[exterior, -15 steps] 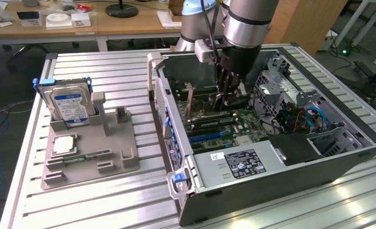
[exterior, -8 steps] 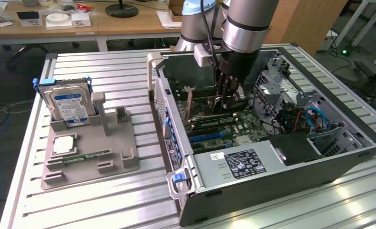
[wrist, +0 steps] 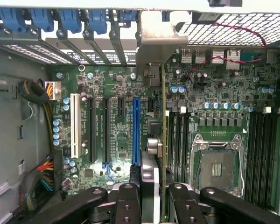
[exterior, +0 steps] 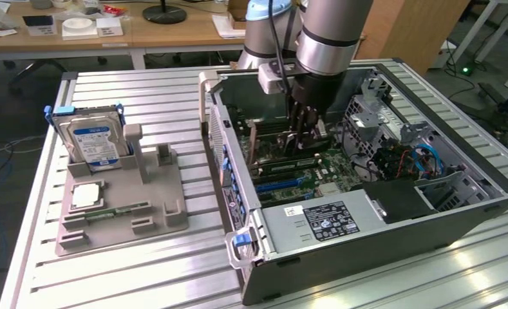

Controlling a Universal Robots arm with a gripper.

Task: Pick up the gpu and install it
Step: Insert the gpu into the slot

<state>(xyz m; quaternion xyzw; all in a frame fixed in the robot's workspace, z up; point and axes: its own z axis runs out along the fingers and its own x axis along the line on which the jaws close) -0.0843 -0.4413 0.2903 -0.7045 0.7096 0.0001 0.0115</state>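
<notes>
The gpu is seen edge-on in the wrist view: a thin card with a silver bracket at its far end. It stands upright over the motherboard, just beside the blue slot. My gripper is shut on it, a black finger on each side of the card. In the exterior view the gripper reaches down into the open computer case, with the gpu low over the board. Whether the card sits in a slot I cannot tell.
On the table at the exterior view's left, a grey fixture holds a hard drive with a blue label, a square chip and a memory stick. Inside the case are the power supply, cables and the CPU socket.
</notes>
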